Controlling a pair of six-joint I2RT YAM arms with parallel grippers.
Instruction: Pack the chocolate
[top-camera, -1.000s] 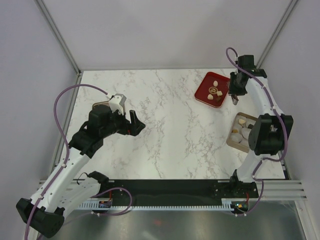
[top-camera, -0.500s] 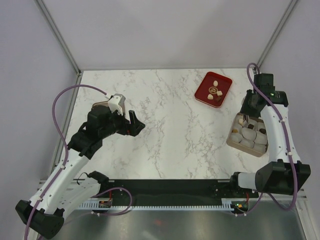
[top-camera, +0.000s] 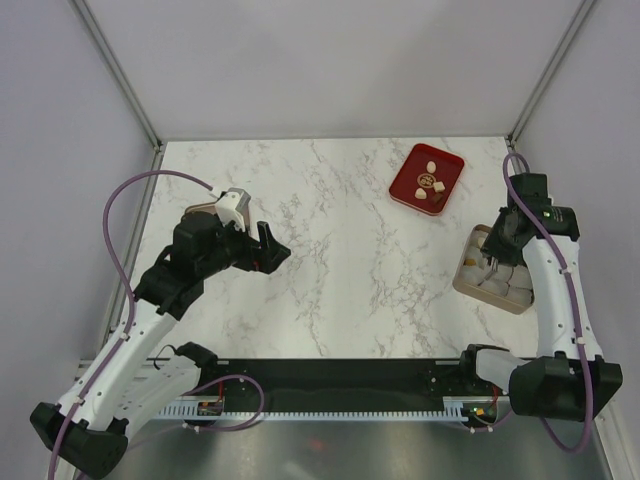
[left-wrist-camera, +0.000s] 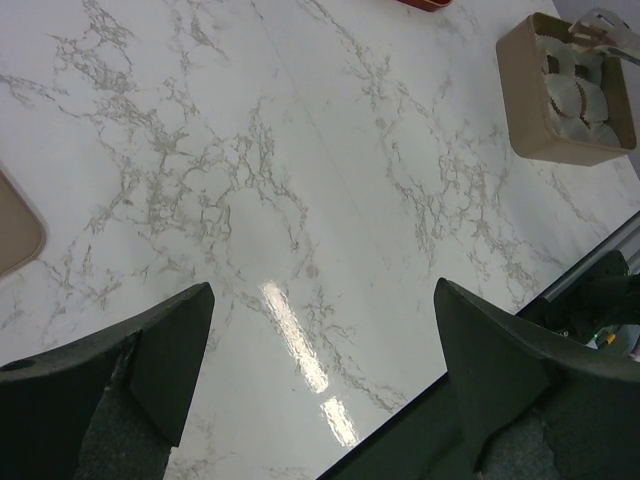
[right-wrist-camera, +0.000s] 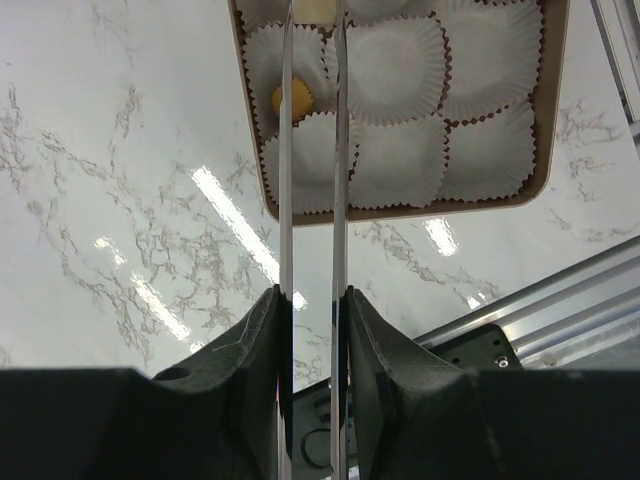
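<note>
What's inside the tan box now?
White paper cups, one holding a yellow piece. The far row is cut off; the right gripper hides a strip.

Polished marble-look table top (left-wrist-camera: 300, 200), white with grey veins, glossy enough to throw back bright streaks of light. Thin, crimped white paper cups (right-wrist-camera: 400, 70) inside a smooth, matt tan box (right-wrist-camera: 400, 213), and a glossy red tray (top-camera: 447, 168), plastic by the look. Mirror-bright smooth metal for the long flat fingers (right-wrist-camera: 286, 150) of the right gripper (right-wrist-camera: 313, 30), grainy matt black plastic for those of the left gripper (left-wrist-camera: 322, 288), dull brushed aluminium for the rail (right-wrist-camera: 560, 290).
</note>
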